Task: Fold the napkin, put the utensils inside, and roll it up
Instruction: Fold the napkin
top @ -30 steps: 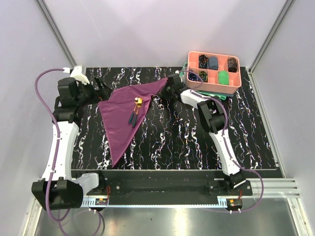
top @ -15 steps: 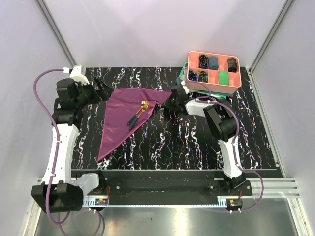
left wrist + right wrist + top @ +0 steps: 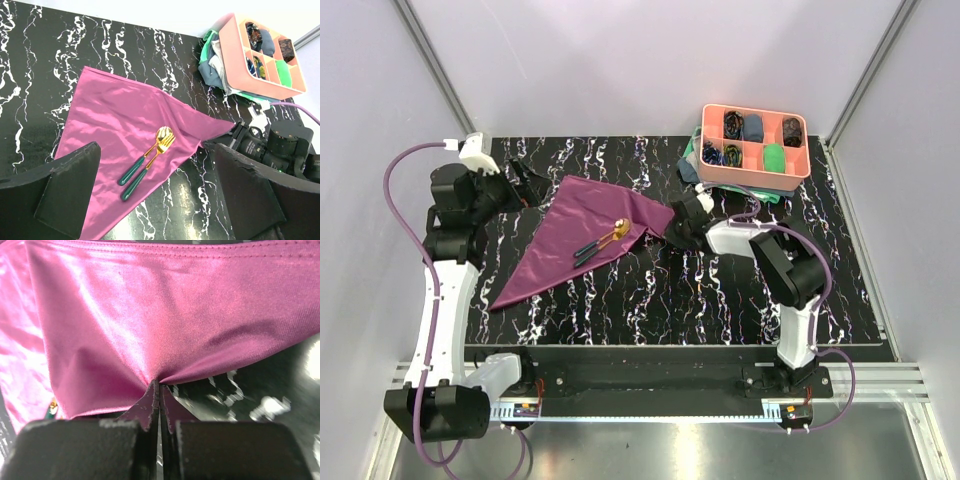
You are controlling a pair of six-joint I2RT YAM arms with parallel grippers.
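1. The right gripper [image 3: 159,390] is pinching one corner of the napkin [image 3: 150,315]. Its fingers [image 3: 145,410] are pressing together on the plum cloth, which is bunching at their tips and spreading out beyond them.
2. The left gripper [image 3: 527,181] is hovering with its fingers [image 3: 70,185] standing wide apart and gripping nothing. The napkin is lying ahead of them as a flat triangle on the table [image 3: 720,290].
3. The utensils [image 3: 147,155] are resting side by side on the napkin. In the left wrist view they are showing between the spread fingers, with the gold heads pointing toward the right fingers and the dark handles pointing away.
4. The pink tray [image 3: 752,178] is sitting beyond the right fingers, apart from the napkin, with a teal-green cloth [image 3: 212,60] showing beneath its edge.
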